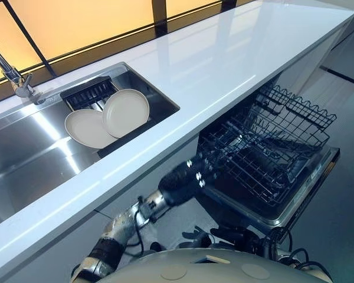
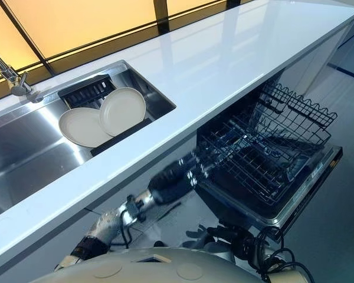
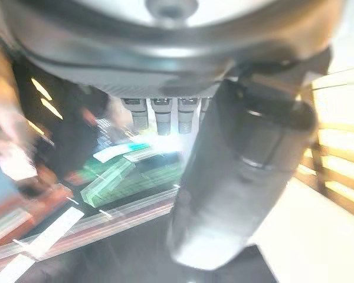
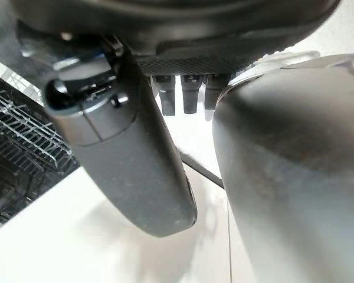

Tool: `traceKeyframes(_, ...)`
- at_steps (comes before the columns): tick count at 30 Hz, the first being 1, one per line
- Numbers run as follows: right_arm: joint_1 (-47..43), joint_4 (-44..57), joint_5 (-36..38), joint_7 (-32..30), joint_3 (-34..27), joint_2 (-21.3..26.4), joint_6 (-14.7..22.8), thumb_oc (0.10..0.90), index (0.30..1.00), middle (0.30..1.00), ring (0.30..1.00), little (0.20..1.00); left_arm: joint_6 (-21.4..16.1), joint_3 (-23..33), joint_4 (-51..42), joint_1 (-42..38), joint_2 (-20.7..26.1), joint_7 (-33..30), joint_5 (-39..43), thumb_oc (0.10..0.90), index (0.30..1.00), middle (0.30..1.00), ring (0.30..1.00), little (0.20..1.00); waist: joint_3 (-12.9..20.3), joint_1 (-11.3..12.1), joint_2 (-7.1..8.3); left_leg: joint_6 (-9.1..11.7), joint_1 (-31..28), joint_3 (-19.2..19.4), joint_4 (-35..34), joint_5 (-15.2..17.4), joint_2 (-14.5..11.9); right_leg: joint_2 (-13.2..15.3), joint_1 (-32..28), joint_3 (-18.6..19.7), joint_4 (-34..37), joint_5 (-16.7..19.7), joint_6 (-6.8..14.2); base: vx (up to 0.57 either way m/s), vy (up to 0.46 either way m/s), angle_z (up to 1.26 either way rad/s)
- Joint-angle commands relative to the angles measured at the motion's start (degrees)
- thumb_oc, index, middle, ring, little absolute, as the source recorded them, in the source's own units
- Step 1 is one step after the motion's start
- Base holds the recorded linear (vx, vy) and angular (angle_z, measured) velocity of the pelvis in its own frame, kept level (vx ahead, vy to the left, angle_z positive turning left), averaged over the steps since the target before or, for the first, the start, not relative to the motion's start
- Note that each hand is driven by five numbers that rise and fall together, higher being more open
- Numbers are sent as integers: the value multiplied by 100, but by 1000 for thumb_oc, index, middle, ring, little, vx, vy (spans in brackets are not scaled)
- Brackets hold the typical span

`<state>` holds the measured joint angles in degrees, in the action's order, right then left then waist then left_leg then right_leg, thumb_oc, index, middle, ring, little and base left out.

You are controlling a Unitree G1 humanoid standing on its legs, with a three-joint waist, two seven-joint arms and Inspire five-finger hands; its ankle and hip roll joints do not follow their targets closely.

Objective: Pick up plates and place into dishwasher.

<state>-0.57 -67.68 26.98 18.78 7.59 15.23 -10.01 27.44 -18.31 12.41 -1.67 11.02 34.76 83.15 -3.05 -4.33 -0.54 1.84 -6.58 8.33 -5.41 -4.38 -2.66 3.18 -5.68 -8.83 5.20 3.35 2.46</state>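
Right hand (image 1: pixel 196 237): nearest, relaxed, empty. Left hand (image 1: pixel 186 181): at black wire dishwasher rack (image 1: pixel 265 141), grasp cannot be told. Two cream round plates (image 1: pixel 125 112): overlapped in steel sink (image 1: pixel 29 154), far left; upper rim is best pinched first.

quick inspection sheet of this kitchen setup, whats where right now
surface: white countertop, bare; steel sink set in it
job's things: two cream plates overlapping in the sink; dishwasher rack pulled out, nothing in it
clutter: black drainer tray under the plates
grippers: left hand low by the rack's near corner, contact unclear; right hand lower, below the open dishwasher door; neither holds a plate
cables: black ones along the robot's arms
surroundings: faucet at the sink, amber-lit window behind, grey floor
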Motion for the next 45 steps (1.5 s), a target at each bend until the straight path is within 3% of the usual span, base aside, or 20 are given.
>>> traceKeyframes(1, -253, -262, 331, 174, 219, -246, -104, 800, 900, 900, 900, 900, -439, -152, -1164, -1021, -208, -591, 1752, 800, 900, 900, 900, 900, 9, 0, -210, -208, 89, -204, 41, 441, 311, -329, 58, -208, -553, -591, 80, 0, 0, 0)
traceKeyframes(3, -233, -263, 419, 169, 285, -230, -94, 800, 900, 900, 900, 900, -1007, -143, -1731, -1398, -21, -596, 1723, 800, 900, 900, 900, 900, 46, -39, -200, -215, 88, -183, 41, 439, 306, -324, 41, -201, -520, -565, 94, 0, 0, 0)
traceKeyframes(4, -232, -264, 426, 167, 290, -230, -91, 800, 900, 900, 900, 900, -1068, -143, -1759, -1418, -10, -607, 1707, 800, 900, 900, 900, 900, 45, -43, -197, -216, 85, -182, 41, 440, 306, -323, 36, -201, -517, -564, 95, 0, 0, 0)
traceKeyframes(5, -197, -283, 470, 182, 342, -215, -66, 800, 900, 900, 900, 900, -2161, -104, -2204, -1791, 256, -862, 1000, 800, 900, 900, 900, 900, 95, -92, -188, -222, 84, -173, 41, 440, 310, -321, 26, -188, -486, -542, 105, 0, 0, 0)
traceKeyframes(6, -165, -260, 497, 167, 374, -207, -77, 800, 900, 900, 900, 900, -2920, -43, -2432, -2000, 472, -1171, 158, 800, 900, 900, 900, 900, 103, -124, -178, -224, 53, -162, 41, 452, 313, -316, -2, -174, -473, -543, 118, 41, -8, -2)
traceKeyframes(8, -93, -211, 540, 123, 414, -180, -89, 800, 900, 900, 900, 900, -3794, 125, -2646, -2350, 987, -2076, -1051, 800, 900, 900, 900, 900, 161, -152, -188, -222, 65, -162, 41, 440, 320, -312, 19, -163, -459, -513, 137, 46, 11, -2)
traceKeyframes(9, -47, -190, 546, 90, 412, -167, -95, 800, 900, 900, 900, 900, -4024, 252, -2716, -2519, 1265, -2684, -1870, 800, 900, 900, 900, 900, 162, -165, -193, -222, 25, -178, 41, 458, 326, -309, -16, -160, -460, -529, 150, 36, 15, 0)
traceKeyframes(10, -47, -190, 547, 87, 411, -166, -95, 800, 900, 900, 900, 900, -4037, 265, -2724, -2537, 1294, -2755, -1957, 800, 900, 900, 900, 900, 173, -165, -194, -221, 44, -179, 41, 445, 326, -310, 2, -159, -456, -515, 148, 70, 31, -3)
traceKeyframes(11, 38, -231, 491, 98, 370, -125, -57, 800, 900, 900, 900, 900, -4047, 555, -2633, -2802, 1743, -3541, -3406, 800, 900, 900, 900, 900, 213, -176, -215, -222, 30, -210, 41, 452, 337, -310, 1, -146, -463, -518, 156, 77, 39, -9)
traceKeyframes(13, 76, -280, 458, 99, 341, -89, -27, 800, 900, 900, 900, 900, -3763, 718, -2567, -3029, 2080, -3962, -3802, 800, 900, 900, 900, 900, 225, -188, -230, -225, 1, -226, 41, 463, 344, -311, -19, -133, -465, -526, 157, 83, 45, -12)
traceKeyframes(15, 98, -399, 419, 152, 273, 23, 1, 800, 900, 900, 900, 900, -3113, 1024, -2084, -3388, 2653, -4442, -4580, 800, 900, 900, 900, 900, 266, -206, -262, -227, -47, -223, 41, 494, 368, -309, -36, -115, -487, -545, 159, 74, 55, -4)
traceKeyframes(16, 90, -408, 417, 158, 268, 31, -2, 800, 900, 900, 900, 900, -3053, 1038, -2036, -3424, 2694, -4478, -4668, 800, 900, 900, 900, 900, 262, -209, -263, -227, -52, -224, 41, 496, 369, -309, -39, -114, -488, -547, 159, 65, 65, -2)
traceKeyframes(17, 69, -464, 424, 170, 244, 93, -14, 800, 900, 900, 900, 900, -2756, 1123, -1553, -3646, 3034, -4596, -5505, 800, 900, 900, 900, 900, 294, -222, -287, -237, -72, -211, 41, 510, 385, -304, -40, -99, -493, -549, 162, 49, 55, -2)
traceKeyframes(18, 58, -481, 433, 171, 241, 104, -10, 800, 900, 900, 900, 900, -2662, 1129, -1451, -3710, 3119, -4640, -5778, 800, 900, 900, 900, 900, 294, -225, -290, -239, -77, -205, 41, 514, 387, -303, -41, -100, -497, -552, 163, 83, 95, 1)
traceKeyframes(19, 21, -548, 423, 162, 207, 147, -19, 800, 900, 900, 900, 900, -2562, 1079, -777, -4013, 3592, -4588, -6569, 800, 900, 900, 900, 900, 320, -232, -324, -244, -99, -199, 41, 526, 403, -295, -44, -102, -510, -557, 169, 68, 79, 1)
traceKeyframes(22, -35, -751, 382, 203, 140, 208, 55, 800, 900, 900, 900, 900, -2587, 759, 429, -4618, 4311, -4251, -7105, 800, 900, 900, 900, 900, 348, -236, -388, -256, -113, -168, 41, 531, 425, -272, -21, -103, -565, -561, 196, 67, 92, -4)
traceKeyframes(25, -40, -860, 385, 227, 109, 255, 137, 800, 900, 900, 900, 900, -2531, 200, 1399, -5275, 4795, -3992, -7113, 800, 900, 900, 900, 900, 350, -261, -443, -269, -116, -121, 42, 549, 445, -238, 26, -92, -621, -555, 245, 59, 98, -2)
traceKeyframes(30, 23, -928, 374, 195, 89, 291, 264, 800, 900, 900, 900, 900, -2373, -602, 2623, -6020, 5016, -3618, -7139, 800, 900, 900, 900, 900, 303, -385, -498, -313, -123, 11, 63, 585, 506, -175, 150, -23, -738, -519, 346, 82, 121, -2)
traceKeyframes(34, 131, -918, 354, 149, 65, 300, 348, 800, 900, 900, 900, 900, -2181, -921, 3104, -6299, 4993, -3435, -7182, 800, 900, 900, 900, 900, 199, -507, -507, -360, -98, 105, 97, 622, 573, -116, 296, 88, -860, -487, 438, 68, 128, -10)
traceKeyframes(45, 219, -830, 250, 198, -63, 471, 471, 800, 900, 900, 900, 900, -1560, -1303, 3442, -6519, 4680, -2583, -7209, 800, 900, 900, 900, 900, -209, -754, -503, -456, 11, 419, 233, 730, 687, 54, 693, 412, -1161, -320, 681, 33, 121, -8)
